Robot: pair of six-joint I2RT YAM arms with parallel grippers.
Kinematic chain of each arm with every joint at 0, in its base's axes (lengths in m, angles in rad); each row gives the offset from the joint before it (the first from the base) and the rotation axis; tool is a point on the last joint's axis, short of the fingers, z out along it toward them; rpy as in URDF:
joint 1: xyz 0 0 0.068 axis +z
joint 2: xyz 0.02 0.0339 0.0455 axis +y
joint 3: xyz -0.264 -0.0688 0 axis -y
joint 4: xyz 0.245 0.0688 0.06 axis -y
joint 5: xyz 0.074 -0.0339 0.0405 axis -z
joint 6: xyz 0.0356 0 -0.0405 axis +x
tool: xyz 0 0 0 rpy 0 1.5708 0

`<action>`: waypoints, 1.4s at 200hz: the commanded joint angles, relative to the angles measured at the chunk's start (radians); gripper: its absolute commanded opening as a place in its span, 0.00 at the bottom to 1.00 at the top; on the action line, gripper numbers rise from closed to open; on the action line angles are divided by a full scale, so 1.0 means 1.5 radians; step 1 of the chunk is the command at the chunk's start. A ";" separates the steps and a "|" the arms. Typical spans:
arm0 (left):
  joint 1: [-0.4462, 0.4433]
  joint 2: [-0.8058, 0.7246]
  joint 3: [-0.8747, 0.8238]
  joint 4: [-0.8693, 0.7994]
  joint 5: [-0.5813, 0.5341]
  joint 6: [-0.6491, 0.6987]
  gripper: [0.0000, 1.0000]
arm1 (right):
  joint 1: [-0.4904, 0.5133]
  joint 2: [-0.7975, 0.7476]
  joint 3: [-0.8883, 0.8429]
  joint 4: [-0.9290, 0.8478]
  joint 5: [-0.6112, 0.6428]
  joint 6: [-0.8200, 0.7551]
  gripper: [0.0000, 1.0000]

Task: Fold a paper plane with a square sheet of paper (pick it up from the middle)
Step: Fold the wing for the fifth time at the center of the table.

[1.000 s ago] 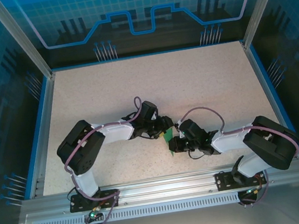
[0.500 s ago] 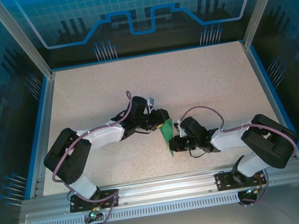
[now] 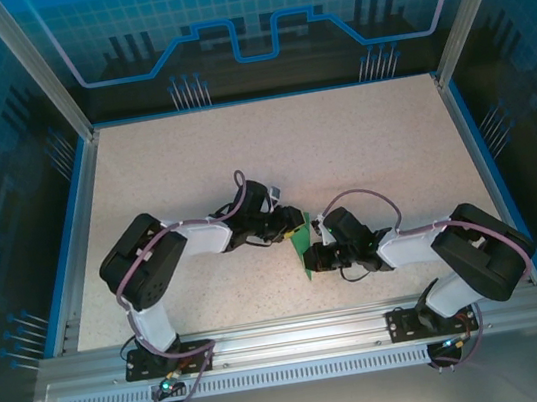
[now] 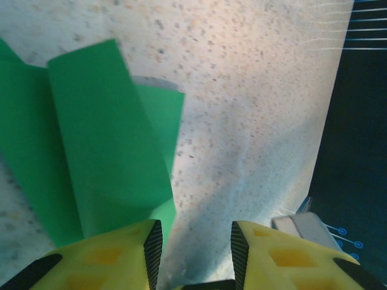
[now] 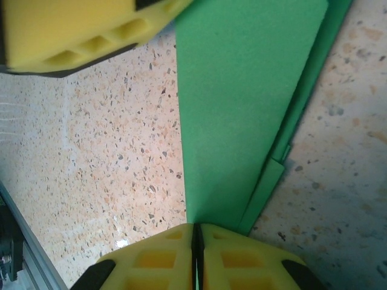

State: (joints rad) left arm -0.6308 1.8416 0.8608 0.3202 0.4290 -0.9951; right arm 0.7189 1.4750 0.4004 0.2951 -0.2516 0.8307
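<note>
Change: my left gripper [image 4: 196,232] has narrowed, jaws apart and empty, beside the bright-green folded sheet of paper [image 3: 304,246], centre frame on the speckled bench [image 3: 342,150]. My right gripper [image 5: 195,232] pinches its edge; I expect a fold next.

Top cam overhead, wrist cams close-in, all prob. share paper [image 4: 103,145]
</note>
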 commanded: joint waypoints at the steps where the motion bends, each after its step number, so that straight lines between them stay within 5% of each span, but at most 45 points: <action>1: 0.009 0.024 0.011 0.008 0.009 0.019 0.39 | -0.006 0.036 -0.012 -0.083 0.021 -0.022 0.11; 280: 0.149 0.122 0.167 -0.115 0.046 0.145 0.44 | -0.006 0.098 0.016 -0.152 0.003 -0.066 0.09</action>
State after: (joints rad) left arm -0.4541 1.9995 1.0554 0.2157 0.4995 -0.8371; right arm 0.6994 1.5291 0.4648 0.2096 -0.3153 0.7654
